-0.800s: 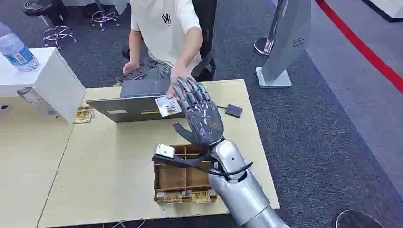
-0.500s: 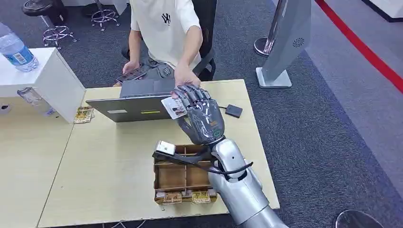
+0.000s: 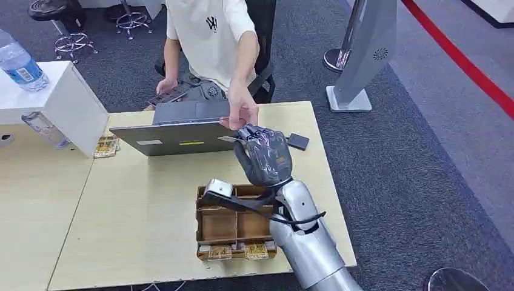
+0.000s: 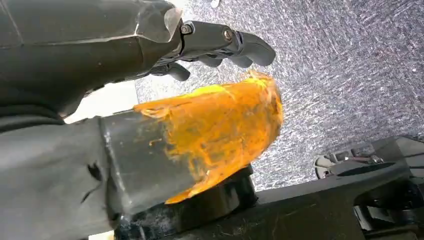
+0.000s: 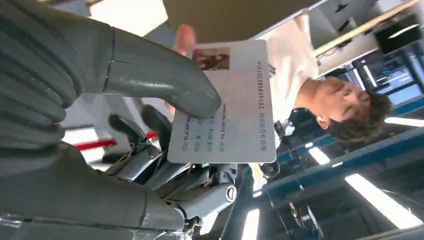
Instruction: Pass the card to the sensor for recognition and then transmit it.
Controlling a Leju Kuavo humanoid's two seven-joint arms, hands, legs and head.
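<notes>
My right hand (image 3: 265, 156) is raised over the far side of the table, fingers curled, pinching a white ID card (image 3: 228, 139) that shows edge-on in the head view. The right wrist view shows the card (image 5: 225, 105) with its small photo and printed lines, gripped between my thumb (image 5: 150, 75) and the darker fingers. A person's hand (image 3: 241, 110) reaches over the laptop to the card's far end, and a fingertip (image 5: 184, 38) shows behind it. The small black sensor (image 3: 297, 142) lies on the table right of my hand. My left hand (image 4: 200, 45) hangs over carpet, holding nothing.
A grey laptop (image 3: 176, 130) stands at the table's far edge in front of the seated person. A wooden compartment box (image 3: 233, 224) with cards along its front sits near the front edge. A white cabinet (image 3: 60, 103) with a water bottle (image 3: 18, 63) is at the left.
My right hand has curled its spread fingers and rolled over, turning the card from face-up to edge-on. The person's hand has come forward over the card.
</notes>
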